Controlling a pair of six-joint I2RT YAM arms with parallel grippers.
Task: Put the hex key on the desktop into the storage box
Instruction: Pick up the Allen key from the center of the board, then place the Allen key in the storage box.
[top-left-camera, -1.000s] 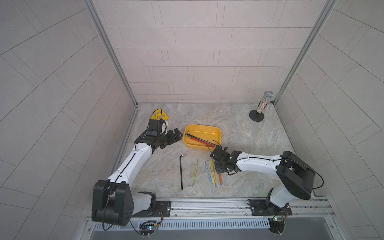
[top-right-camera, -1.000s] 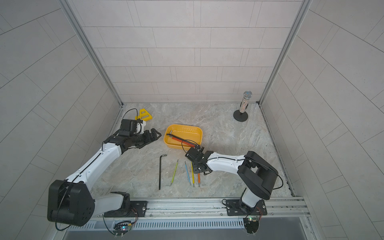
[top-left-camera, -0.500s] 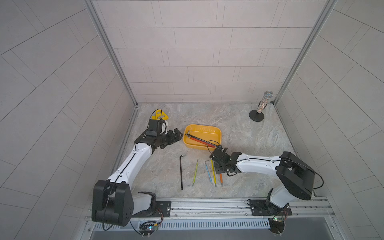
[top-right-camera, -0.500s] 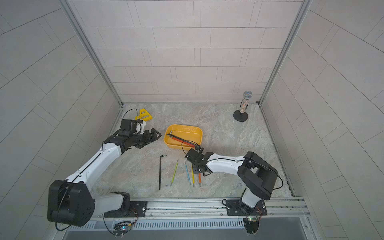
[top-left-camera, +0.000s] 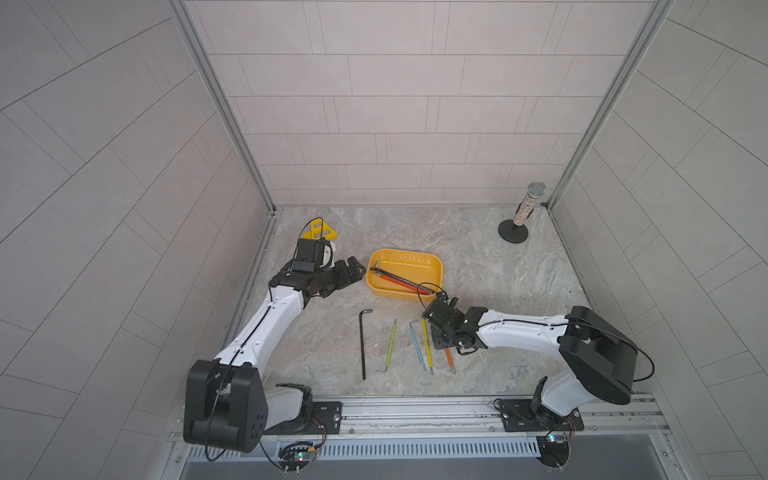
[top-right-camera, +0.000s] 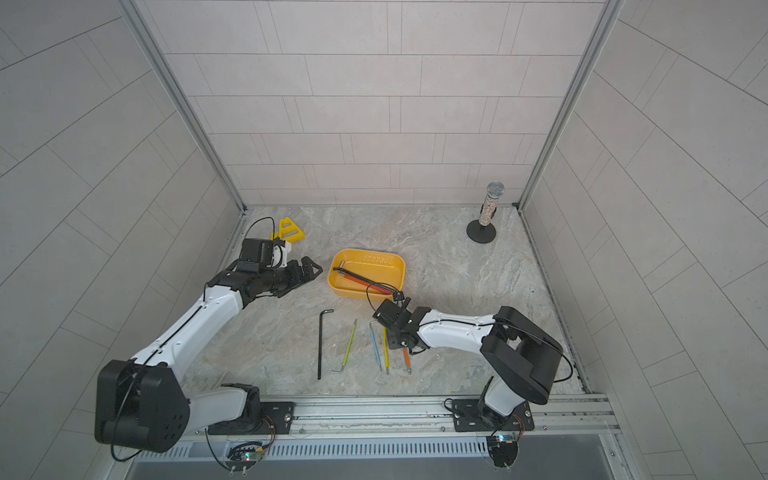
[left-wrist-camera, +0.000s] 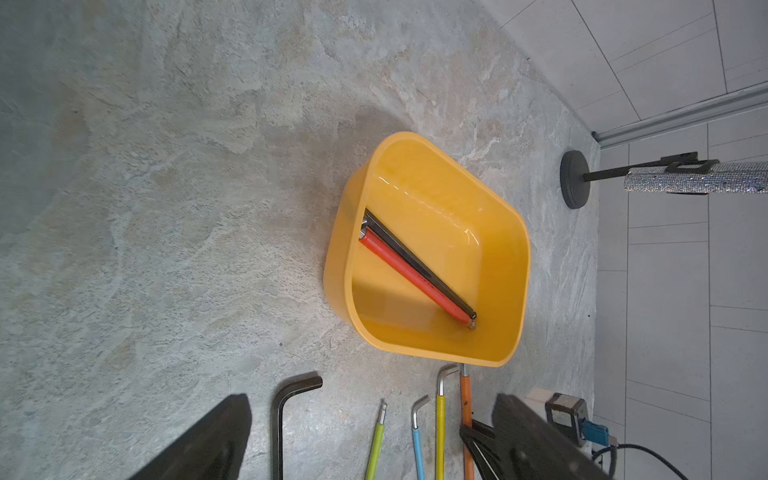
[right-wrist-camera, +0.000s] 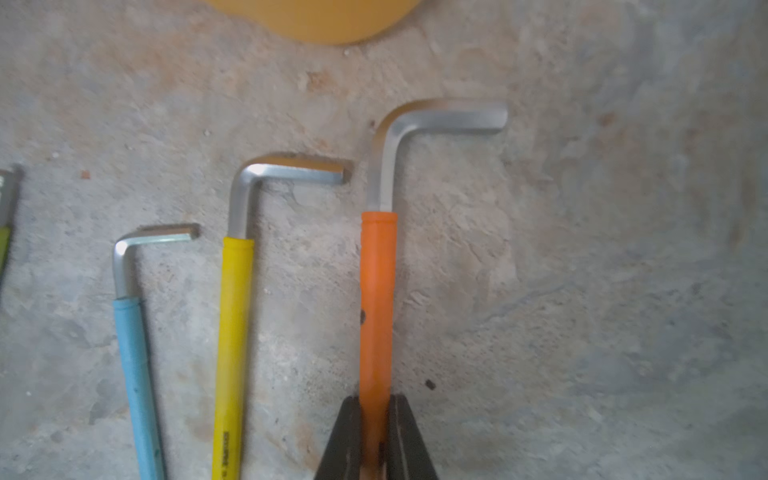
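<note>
The yellow-orange storage box (top-left-camera: 432, 266) (top-right-camera: 397, 266) (left-wrist-camera: 505, 232) stands mid-desktop (top-left-camera: 498, 299) and holds a red-sleeved hex key (left-wrist-camera: 409, 276) and a black one. In front of it several hex keys lie side by side: black (top-left-camera: 363, 345), lime-green (top-left-camera: 390, 347), blue (top-left-camera: 417, 345), yellow (top-left-camera: 427, 345) and orange (top-left-camera: 449, 360) (right-wrist-camera: 376, 291). My right gripper (top-left-camera: 441, 343) (top-right-camera: 401, 343) (right-wrist-camera: 376, 415) is shut on the orange key's sleeve, low at the desktop. My left gripper (top-left-camera: 355, 270) (left-wrist-camera: 372, 415) hangs open and empty just left of the box.
A small yellow triangular bracket (top-left-camera: 322, 228) sits at the back left behind my left arm. A glittery microphone on a round black stand (top-left-camera: 519, 220) is at the back right. Tiled walls close three sides; a metal rail (top-left-camera: 415, 409) runs along the front.
The right gripper's jaws have closed onto the orange hex key. The left arm has not moved.
</note>
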